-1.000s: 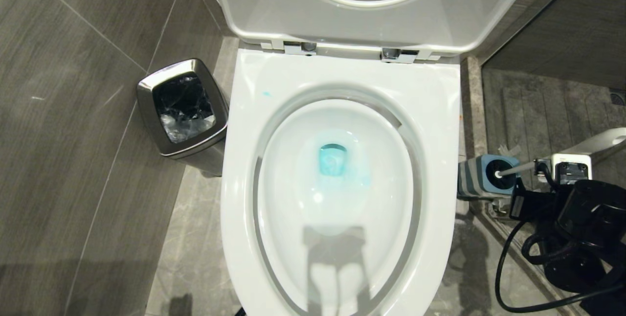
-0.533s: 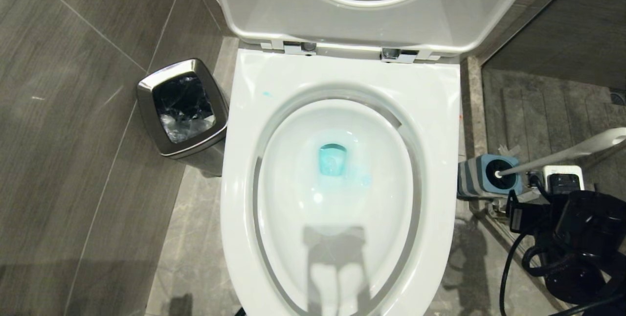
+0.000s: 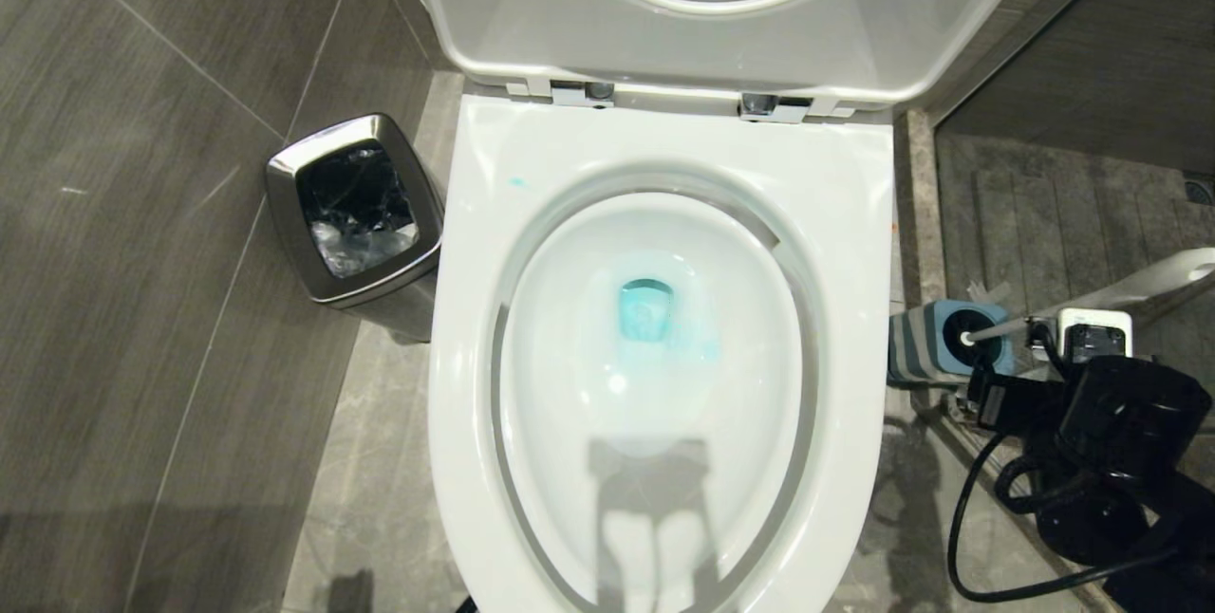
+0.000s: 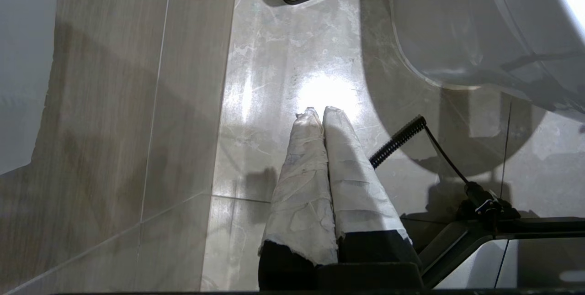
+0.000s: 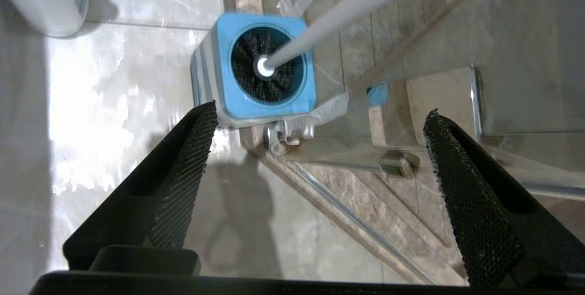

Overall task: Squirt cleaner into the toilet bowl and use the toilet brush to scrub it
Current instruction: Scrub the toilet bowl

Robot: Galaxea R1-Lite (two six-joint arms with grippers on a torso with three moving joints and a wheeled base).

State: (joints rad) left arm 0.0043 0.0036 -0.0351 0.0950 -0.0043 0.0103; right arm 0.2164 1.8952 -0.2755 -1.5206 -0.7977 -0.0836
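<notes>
Bright overhead light glares off the glossy floor (image 4: 324, 94), casts a shadow in the toilet bowl (image 3: 475, 385); brush handle (image 5: 361, 2) blurred.

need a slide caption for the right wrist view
Open right gripper hovers above the toilet brush standing in its blue holder on the floor.

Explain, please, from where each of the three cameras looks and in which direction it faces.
Head view: sits high on the robot, faces down into the open toilet bowl tinted by cleaner; steel bin at left; right arm at the lower right.
Left wrist view: faces the floor beside the bowl; the shut left pincer shows.
Right wrist view: looks down on the toilet brush in its blue holder, between the open right pincer.
Shared: head and right wrist views both show brush and holder.
</notes>
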